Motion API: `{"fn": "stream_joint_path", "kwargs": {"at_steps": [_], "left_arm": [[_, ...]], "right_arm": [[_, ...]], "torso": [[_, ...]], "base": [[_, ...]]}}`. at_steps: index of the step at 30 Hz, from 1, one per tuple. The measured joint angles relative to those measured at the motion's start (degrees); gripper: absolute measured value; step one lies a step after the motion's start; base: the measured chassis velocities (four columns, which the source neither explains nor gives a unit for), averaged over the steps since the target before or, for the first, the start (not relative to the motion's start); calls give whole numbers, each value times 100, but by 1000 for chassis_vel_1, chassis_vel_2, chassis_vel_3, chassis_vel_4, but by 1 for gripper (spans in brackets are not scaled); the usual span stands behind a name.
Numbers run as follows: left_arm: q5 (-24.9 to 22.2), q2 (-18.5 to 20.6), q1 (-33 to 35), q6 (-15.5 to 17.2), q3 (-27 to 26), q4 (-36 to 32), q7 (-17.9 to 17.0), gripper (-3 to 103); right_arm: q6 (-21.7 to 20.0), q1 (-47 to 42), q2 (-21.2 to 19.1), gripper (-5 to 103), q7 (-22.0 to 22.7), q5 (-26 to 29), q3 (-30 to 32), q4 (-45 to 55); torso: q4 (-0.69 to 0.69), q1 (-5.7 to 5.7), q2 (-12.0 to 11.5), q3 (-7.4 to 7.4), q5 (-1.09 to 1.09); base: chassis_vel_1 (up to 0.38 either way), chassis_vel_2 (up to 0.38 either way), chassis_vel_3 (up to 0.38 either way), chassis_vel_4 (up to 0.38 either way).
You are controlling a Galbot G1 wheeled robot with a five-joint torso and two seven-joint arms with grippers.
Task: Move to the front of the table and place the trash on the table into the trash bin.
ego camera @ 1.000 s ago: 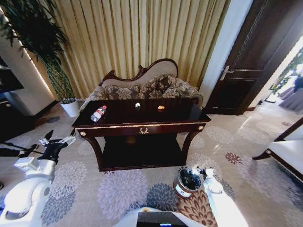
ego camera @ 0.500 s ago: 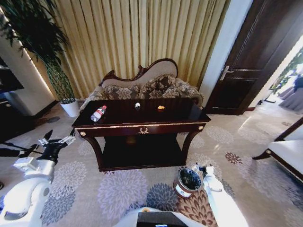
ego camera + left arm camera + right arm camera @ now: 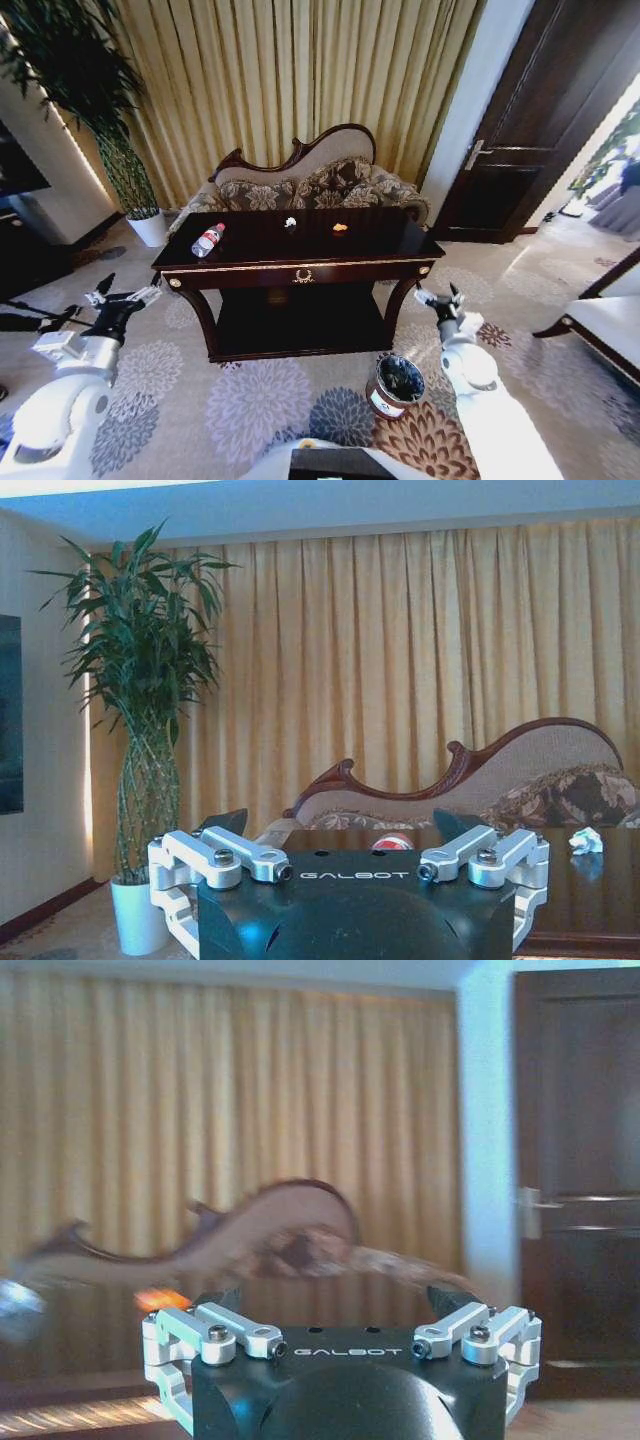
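The long dark table [image 3: 300,265] stands ahead of me, in front of the sofa. On its top lie the trash pieces: a clear bottle [image 3: 208,240] with a red cap at the left end, a white crumpled scrap [image 3: 290,222] and an orange scrap [image 3: 340,228] near the back edge. The round dark trash bin [image 3: 397,385] sits on the carpet by the table's front right leg. My left gripper [image 3: 125,297] hangs open to the left of the table, higher than its top. My right gripper [image 3: 438,293] is open beside the front right corner, above the bin.
A patterned sofa [image 3: 300,185] backs the table, with curtains behind. A tall plant in a white pot [image 3: 150,228] stands at the left. A dark door [image 3: 520,150] is at the right and a white seat [image 3: 610,320] at the far right. Open carpet lies before the table.
My right arm has risen from beside the bin to the height of the table's right front corner. The left arm and the things on the table have stayed put.
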Motion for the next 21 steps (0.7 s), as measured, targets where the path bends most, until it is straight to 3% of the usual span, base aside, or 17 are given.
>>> {"fn": "stream_joint_path", "kwargs": {"at_steps": [10,21], "left_arm": [[-114,28,97,-50,-183,45,14,100],[-155,128,50,-17,-204,101,22,100]], "right_arm": [[-738,113,-196,100,-1,182,-223,588],[-796,89,-161,100,-1,221,-252,556]], "torso": [[-1,0,0,0,1],[0,-1,0,0,1]], "base": [[0,0,0,0],[-2,4,3,-5]]}}
